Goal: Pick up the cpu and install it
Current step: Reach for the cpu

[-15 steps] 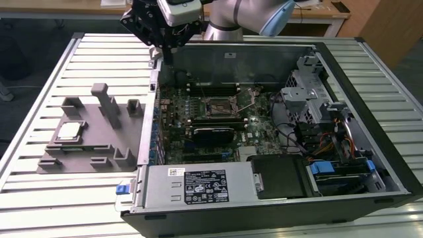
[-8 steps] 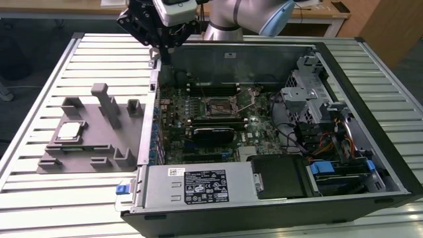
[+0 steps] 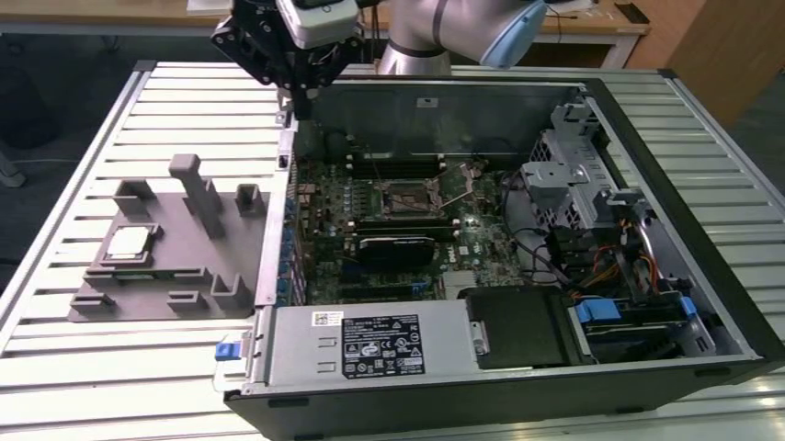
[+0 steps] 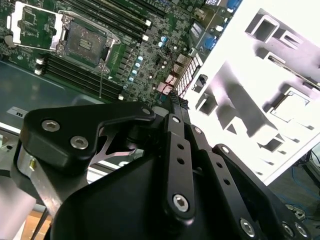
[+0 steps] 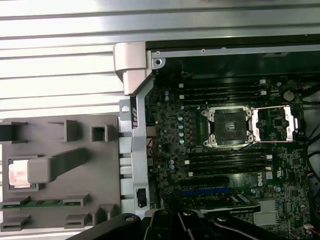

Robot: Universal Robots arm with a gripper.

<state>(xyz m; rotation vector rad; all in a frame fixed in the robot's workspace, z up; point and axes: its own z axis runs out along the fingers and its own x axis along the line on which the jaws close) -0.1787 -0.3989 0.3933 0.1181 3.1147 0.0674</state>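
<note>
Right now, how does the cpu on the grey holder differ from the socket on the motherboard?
The cpu lies outside the case on the grey holder; the socket sits inside it on the motherboard. The cpu shows a silver top; the socket is dark, with its metal frame flipped open. Both are square and lie flat.

"DELL" is legible on the motherboard; the power supply's label (image 3: 382,347) and a small white sticker (image 3: 427,101) on the case's wall are too small.
</note>
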